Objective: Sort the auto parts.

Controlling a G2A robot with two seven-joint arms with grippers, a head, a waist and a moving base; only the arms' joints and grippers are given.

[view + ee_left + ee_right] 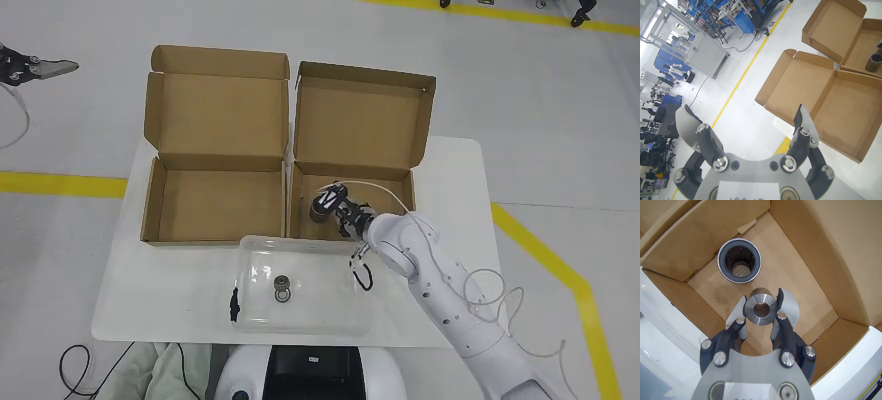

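Two boxes [215, 205], white table [450, 190], yellow-lined floor [540, 90]; right fingers [780, 298] grip steel sleeve [761, 299]

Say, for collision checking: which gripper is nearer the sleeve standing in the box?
Right. The right gripper, holding a bushing, hangs beside the sleeve; the left gripper is far off, over the floor.
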